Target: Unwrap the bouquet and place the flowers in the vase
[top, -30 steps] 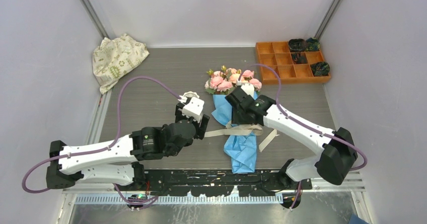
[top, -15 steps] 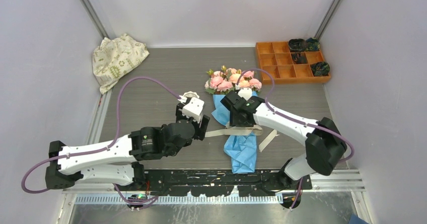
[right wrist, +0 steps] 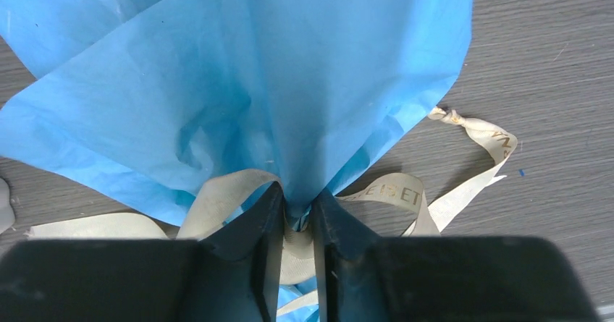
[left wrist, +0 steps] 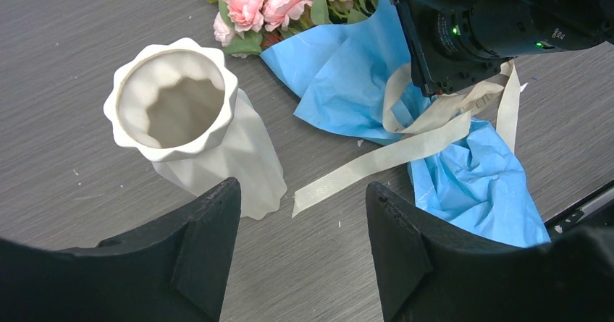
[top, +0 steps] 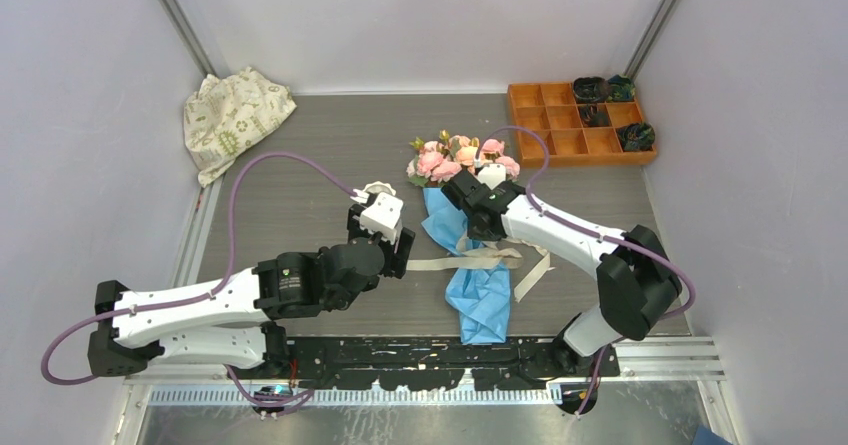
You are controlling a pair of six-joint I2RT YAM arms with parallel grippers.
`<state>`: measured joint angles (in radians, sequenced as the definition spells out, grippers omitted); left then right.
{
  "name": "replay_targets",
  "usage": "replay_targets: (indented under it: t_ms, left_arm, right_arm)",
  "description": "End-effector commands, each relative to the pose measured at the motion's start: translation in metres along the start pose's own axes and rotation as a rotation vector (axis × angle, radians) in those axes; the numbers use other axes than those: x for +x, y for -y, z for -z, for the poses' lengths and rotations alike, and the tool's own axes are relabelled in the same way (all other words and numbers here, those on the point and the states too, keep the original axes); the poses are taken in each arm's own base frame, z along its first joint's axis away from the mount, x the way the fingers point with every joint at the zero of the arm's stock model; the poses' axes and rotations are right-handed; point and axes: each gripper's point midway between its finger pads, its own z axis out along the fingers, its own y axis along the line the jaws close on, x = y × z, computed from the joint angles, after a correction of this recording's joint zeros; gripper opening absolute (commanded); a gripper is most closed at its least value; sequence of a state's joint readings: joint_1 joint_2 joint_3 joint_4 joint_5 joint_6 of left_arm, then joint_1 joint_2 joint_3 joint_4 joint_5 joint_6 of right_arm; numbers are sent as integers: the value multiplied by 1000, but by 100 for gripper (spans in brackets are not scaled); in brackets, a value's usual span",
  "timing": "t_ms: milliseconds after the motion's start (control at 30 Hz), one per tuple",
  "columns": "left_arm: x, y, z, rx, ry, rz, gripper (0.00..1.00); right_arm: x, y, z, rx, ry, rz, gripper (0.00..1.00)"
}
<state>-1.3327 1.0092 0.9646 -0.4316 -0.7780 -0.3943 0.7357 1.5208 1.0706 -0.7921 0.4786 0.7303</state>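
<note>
Right in the middle of the overhead frame, the bouquet [top: 480, 295] lies flat on the table [top: 300, 165], with the flowers [top: 445, 162] pointing to the top of the picture. The right gripper [right wrist: 298, 199] is down on it, its jaws squeezed onto the gathered neck of the blue paper [right wrist: 253, 83]. That is just where the ribbon [left wrist: 376, 159] loops round.

And that's the worry. The ribbon looks slack, but I can't tell whether it is fully free of that neck. If it isn't, a pull from here likely drags the whole bundle instead of peeling the wrap open. The paper looks thin, too, so a hard tug on such a small pinch could tear it and leave the stems bound inside.

Now the left of the bouquet. The vase [left wrist: 181, 126] stands upright, mouth open, just beside the paper's edge. The left gripper [left wrist: 303, 188] is held high above the table with its jaws apart and nothing between them, one finger close by the vase's foot in the wrist view. One ribbon tail reaches toward that foot. If the bundle slides that way, or the left arm nudges forward, the vase could tip, and it looks narrow-footed and easy to topple.
</note>
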Motion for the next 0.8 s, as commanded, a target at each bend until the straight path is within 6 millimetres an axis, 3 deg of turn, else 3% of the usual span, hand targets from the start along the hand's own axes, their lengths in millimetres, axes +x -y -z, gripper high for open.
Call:
replay_targets:
  t_ms: [0, 100, 233, 333, 467, 567, 667, 767]
  left_arm:
    - [-16, -6, 4, -22, 47, 52, 65]
    - [-17, -6, 5, -22, 47, 54, 65]
    - [-15, -7, 5, -25, 43, 54, 65]
    - [-15, -7, 6, -25, 41, 55, 65]
    - [-14, -7, 5, -26, 37, 54, 65]
    - [-14, -7, 5, -24, 37, 57, 65]
    - [-13, -6, 5, -23, 36, 55, 65]
    - [-13, -6, 5, -23, 35, 54, 65]
  right_arm:
    - [-22, -4, 10, -17, 63, -25, 21]
    - [-20, -5, 13, -37, 54, -35, 11]
    - [-19, -10, 23, -89, 41, -51, 9]
    - [-18, -16, 32, -143, 24, -56, 14]
    - [-6, -19, 35, -182, -16, -50, 31]
    - [-1, -14, 31, -174, -17, -55, 32]
    - [2, -10, 28, -153, -16, -52, 26]
    - [3, -9, 28, -146, -21, -55, 9]
